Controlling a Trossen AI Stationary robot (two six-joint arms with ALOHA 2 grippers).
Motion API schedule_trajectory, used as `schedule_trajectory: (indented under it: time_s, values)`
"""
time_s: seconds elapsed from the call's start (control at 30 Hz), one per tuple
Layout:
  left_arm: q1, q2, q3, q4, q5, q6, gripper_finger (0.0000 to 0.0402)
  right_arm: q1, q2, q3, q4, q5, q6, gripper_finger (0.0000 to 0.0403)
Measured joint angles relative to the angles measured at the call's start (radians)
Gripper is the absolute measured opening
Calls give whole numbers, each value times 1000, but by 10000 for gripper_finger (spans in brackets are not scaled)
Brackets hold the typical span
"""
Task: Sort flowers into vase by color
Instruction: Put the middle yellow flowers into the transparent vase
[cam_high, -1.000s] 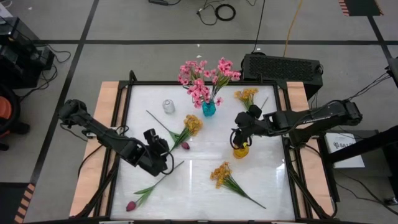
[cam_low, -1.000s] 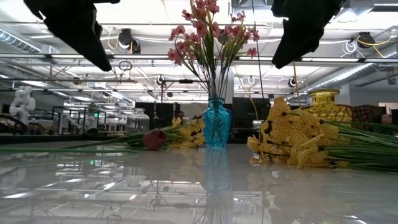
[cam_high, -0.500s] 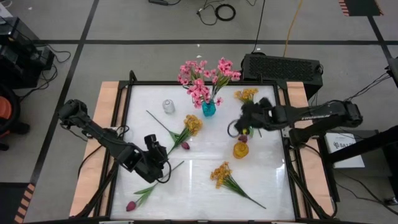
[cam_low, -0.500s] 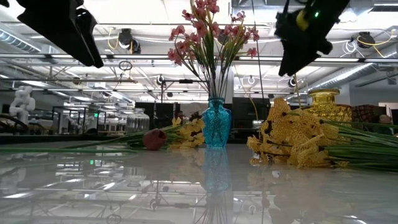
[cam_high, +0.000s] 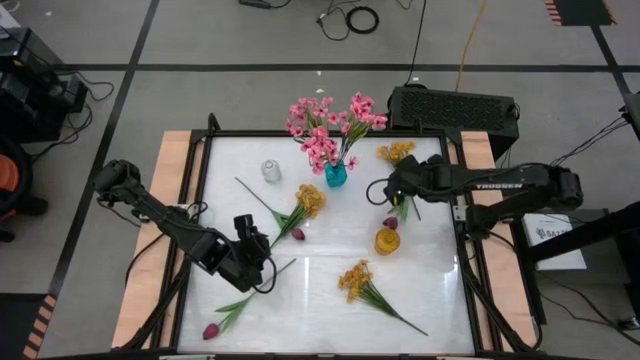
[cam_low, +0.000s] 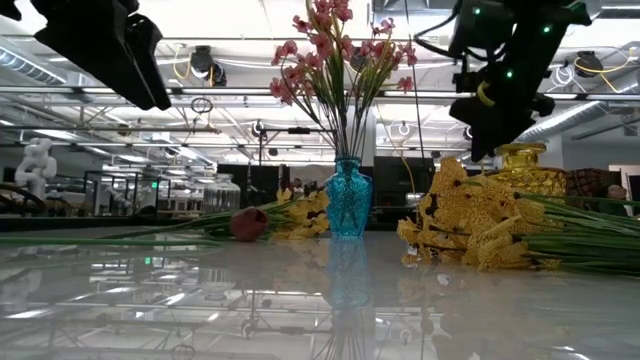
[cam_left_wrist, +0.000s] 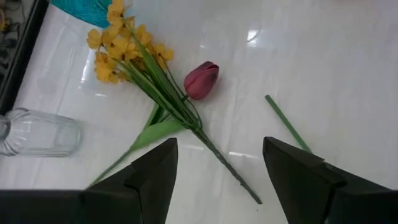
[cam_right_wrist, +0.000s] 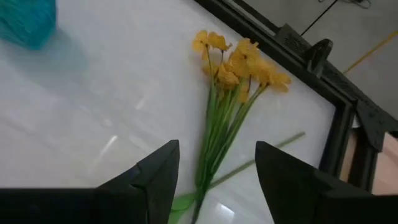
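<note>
- Left arm: reaches in from the table's left edge, elbow bent, wrist toward the centre.
- Left gripper (cam_high: 262, 262): raised off the surface, fingers (cam_left_wrist: 152, 177) spread apart, nothing between them.
- Right arm: extends from the right edge, nearly straight.
- Right gripper (cam_high: 385, 193): raised, fingers (cam_right_wrist: 155, 177) parted, empty.

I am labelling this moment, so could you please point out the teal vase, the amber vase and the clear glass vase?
teal vase (cam_high: 336, 174), high view, on its body.
amber vase (cam_high: 387, 241), high view, on its body.
clear glass vase (cam_high: 271, 171), high view, on its glass top.
</note>
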Motion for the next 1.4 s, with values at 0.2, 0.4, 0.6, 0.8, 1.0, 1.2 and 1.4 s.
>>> schedule_trajectory:
  time_s: [0.2,0.4,0.6,0.8,1.0,1.2,1.4]
  values:
    - [2,0,0,2,-157,13,242,-51,0,-5,59,-38,-99,203]
    - [23,4,-5,31,-192,13,241,-80,0,-5,61,-74,-118,203]
    - [56,9,-165,267,-200,74,242,-96,0,-5,68,-70,-138,203]
    - [153,9,-263,399,-187,57,242,-103,0,-5,97,-60,-171,203]
    - [245,9,-381,725,-75,90,242,-103,0,-5,113,-52,-178,203]
    - [300,9,-458,798,-77,90,242,-103,0,-5,113,-52,-178,203]
    - [307,37,-511,947,-60,100,242,-103,0,-5,114,-51,-178,203]
